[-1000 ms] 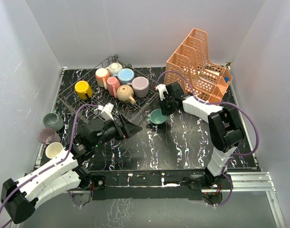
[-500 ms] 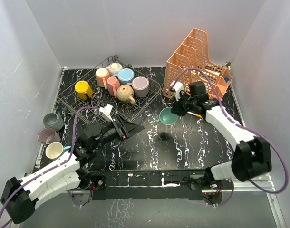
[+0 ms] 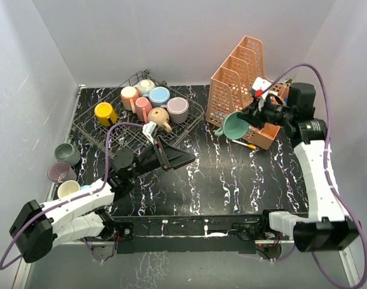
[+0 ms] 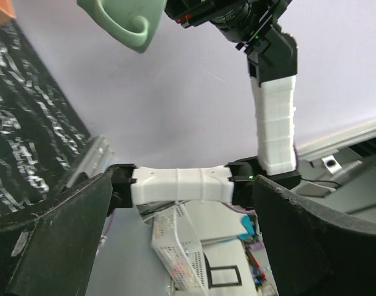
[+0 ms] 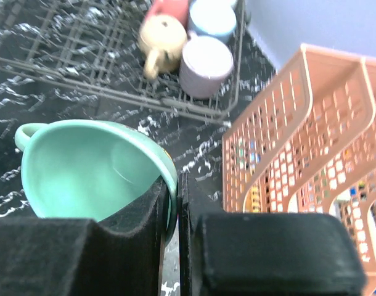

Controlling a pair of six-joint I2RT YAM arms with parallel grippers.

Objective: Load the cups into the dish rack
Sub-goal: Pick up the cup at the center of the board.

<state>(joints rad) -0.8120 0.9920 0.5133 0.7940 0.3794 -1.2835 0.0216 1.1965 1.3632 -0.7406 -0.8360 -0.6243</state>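
The right gripper pinched the rim of a teal cup, held aloft before the orange organizer, well apart from the rack. The left gripper hung near the rack, jaws spread wide.

The teal ceramic mug has left the tabletop to the left of the orange perforated plastic organizer. It now hangs tilted in the air just in front of that organizer's lowest tier, its rim pinched by the right gripper. The right arm has swung up and back, to the organizer's right. The left gripper, jaws spread, has reached closer to the organizer.
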